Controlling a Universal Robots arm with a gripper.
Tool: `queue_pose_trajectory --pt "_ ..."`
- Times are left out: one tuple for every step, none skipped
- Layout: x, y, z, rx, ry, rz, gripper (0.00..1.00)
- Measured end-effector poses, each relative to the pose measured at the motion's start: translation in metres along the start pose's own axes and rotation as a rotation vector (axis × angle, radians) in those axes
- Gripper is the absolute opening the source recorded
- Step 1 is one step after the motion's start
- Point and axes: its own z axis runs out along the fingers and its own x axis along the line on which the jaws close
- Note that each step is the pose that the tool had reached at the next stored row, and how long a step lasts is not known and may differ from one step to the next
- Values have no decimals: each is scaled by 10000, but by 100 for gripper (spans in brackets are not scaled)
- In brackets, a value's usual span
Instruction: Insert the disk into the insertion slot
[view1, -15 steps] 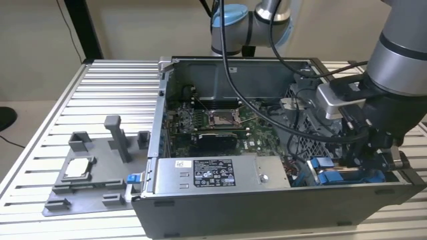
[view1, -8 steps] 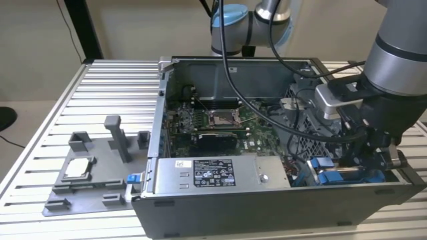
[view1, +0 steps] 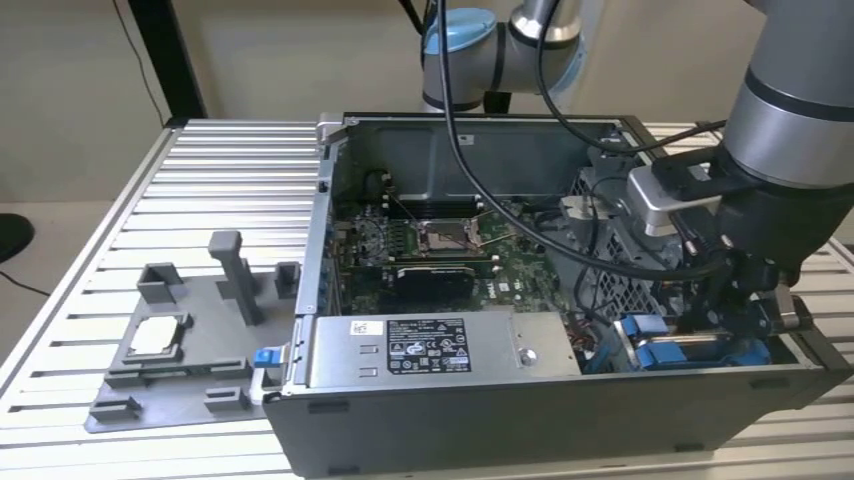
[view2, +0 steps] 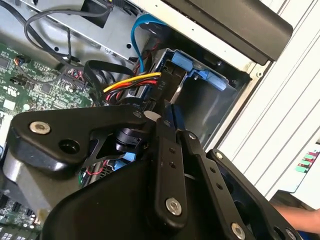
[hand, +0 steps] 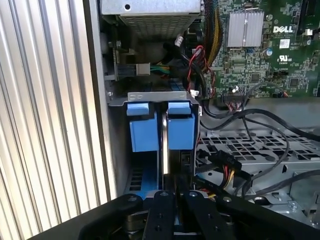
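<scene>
Little near me can be read. The long grey box (view1: 534, 345) carries a black-and-white sticker (view1: 430, 350) and a small white one (view1: 367, 327) — their print is too fine to make out. In the first wrist view, the green circuit board (hand: 250, 65) bears a white printed logo (hand: 282, 30) and a small white label (hand: 284, 43) — rows of tiny characters, illegible.

From my station I count one computer case (view1: 441, 420) on the surface (view1: 200, 190), with one long grey metal box (view1: 441, 345) and one processor socket (view1: 443, 237) inside it. In the first wrist view, two blue tabs (hand: 144, 131) sit side by side. One grey holder tray (view1: 174, 385) carries one small silver chip (view1: 155, 336).
</scene>
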Motion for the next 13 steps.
queue_pose_trajectory --pt "0 0 0 5 0 0 0" --pt "-1 1 2 11 -1 0 0" --pt "-2 1 3 15 -1 1 0" --pt "-4 1 2 19 0 0 0" --pt "-7 1 2 23 1 0 0" --pt "-10 1 2 28 1 0 0" --pt "-13 2 2 33 0 0 0" --pt "-16 2 3 42 -1 0 0" --pt "-17 2 4 49 0 0 0" --pt "-18 3 7 59 -1 0 0" --pt "-20 5 11 70 -2 0 0" --pt "-23 6 17 83 -1 -1 0" --pt "-26 8 23 97 6 -2 0"
